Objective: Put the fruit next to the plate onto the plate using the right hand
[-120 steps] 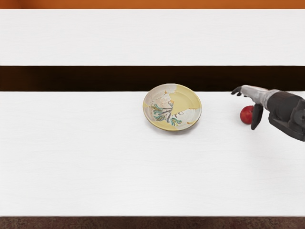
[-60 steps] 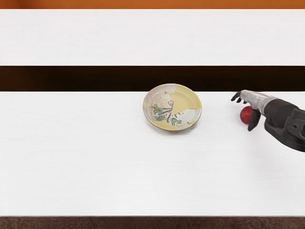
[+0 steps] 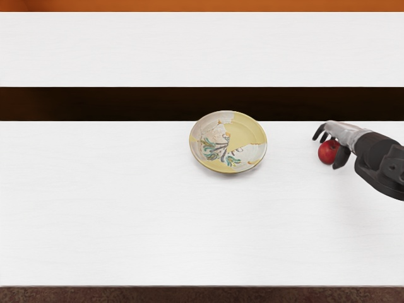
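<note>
A small red fruit (image 3: 326, 153) lies on the white table to the right of the plate (image 3: 228, 142), a yellow and cream dish with a green leaf pattern. My right hand (image 3: 329, 148) comes in from the right edge and cups the fruit. Its dark fingers (image 3: 319, 134) arch over the fruit's far left side and the thumb (image 3: 340, 159) rests against its near right side. The fingers are still spread and the fruit sits on the table. A wide gap separates fruit and plate. The left arm is out of view.
The white table (image 3: 126, 208) stretches wide to the left and front of the plate. A dark gap (image 3: 126, 104) runs behind the table's far edge, with a second white surface (image 3: 189, 50) beyond it.
My right hand has lowered and drawn in over the fruit, its fingers curling closer around it. The fruit and plate have stayed where they were.
</note>
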You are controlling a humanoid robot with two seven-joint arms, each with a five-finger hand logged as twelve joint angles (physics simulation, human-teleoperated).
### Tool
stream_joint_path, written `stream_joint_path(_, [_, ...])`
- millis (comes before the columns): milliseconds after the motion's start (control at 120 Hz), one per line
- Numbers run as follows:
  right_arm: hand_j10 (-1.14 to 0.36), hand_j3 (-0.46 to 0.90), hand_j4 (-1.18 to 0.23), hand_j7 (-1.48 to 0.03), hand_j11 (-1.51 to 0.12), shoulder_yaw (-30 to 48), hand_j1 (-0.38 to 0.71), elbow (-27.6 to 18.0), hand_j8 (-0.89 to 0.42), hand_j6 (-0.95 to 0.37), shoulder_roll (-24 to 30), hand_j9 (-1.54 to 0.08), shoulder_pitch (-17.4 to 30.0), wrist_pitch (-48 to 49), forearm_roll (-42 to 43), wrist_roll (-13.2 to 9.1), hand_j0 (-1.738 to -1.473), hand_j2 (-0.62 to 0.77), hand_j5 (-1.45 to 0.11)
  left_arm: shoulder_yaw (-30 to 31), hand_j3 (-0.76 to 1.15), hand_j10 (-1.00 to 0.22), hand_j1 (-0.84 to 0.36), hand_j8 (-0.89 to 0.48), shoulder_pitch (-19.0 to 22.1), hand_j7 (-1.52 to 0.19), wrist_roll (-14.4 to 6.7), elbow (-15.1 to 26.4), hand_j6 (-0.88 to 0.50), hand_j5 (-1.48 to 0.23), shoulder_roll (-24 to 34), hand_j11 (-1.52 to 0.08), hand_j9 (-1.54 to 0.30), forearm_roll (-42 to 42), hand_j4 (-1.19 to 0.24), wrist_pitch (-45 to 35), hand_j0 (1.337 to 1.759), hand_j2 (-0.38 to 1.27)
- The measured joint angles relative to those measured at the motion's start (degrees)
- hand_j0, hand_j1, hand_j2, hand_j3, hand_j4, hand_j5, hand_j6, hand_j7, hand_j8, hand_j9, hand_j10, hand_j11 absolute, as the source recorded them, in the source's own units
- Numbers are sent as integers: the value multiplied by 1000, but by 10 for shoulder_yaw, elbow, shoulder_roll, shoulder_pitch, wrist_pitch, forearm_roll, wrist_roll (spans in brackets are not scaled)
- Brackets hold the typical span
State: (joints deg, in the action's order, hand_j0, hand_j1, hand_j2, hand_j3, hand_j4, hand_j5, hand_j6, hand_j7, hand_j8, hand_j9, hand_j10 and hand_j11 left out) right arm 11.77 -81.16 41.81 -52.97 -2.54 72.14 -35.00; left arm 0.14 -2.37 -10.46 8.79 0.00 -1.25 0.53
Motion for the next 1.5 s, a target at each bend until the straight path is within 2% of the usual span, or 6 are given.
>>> stream_joint_path(208, [-465,0,-465,-602,-604,1,190,0,-465,-468,-3,-605,3,0,-1,0,-1657,-78,-606,0,0,0,349,0,0,0,0,0,-1,0,0,0,0,0,0,0,1658,0])
stream_joint_path(417, [-572,-1,-575,-735,-735,1,234,0,-392,-421,-4,-738,4,1,-4,-1,-1653,-27,-731,0,0,0,349,0,0,0,0,0,-1,0,0,0,0,0,0,0,1658,0])
stream_joint_path(708, [-480,0,-765,-1011,-1067,3,318,0,-236,-312,-6,-1054,3,2,-9,0,-1645,197,-1037,0,0,0,349,0,0,0,0,0,-1,0,0,0,0,0,0,0,1658,0])
stream_joint_path(817, [-470,0,-798,-1062,-1139,7,299,0,-213,-301,-6,-1111,1,2,-15,-1,-1640,125,-1096,0,0,0,349,-1,0,0,0,0,-1,0,0,0,0,0,0,0,1658,0])
stream_joint_path(1133, [-518,-1,-879,-1119,-1178,23,275,-4,-290,-381,-33,-1099,-48,1,-25,-1,-1633,83,-1083,0,0,0,349,-1,0,0,0,0,-1,0,0,0,0,0,0,0,1658,0])
stream_joint_path(1500, [-514,0,-874,-1131,-1210,48,265,-7,-287,-391,-148,-1123,-91,1,-26,0,-1637,92,-1124,0,0,-1,349,-1,0,0,0,0,-1,0,0,0,0,0,0,0,1658,0])
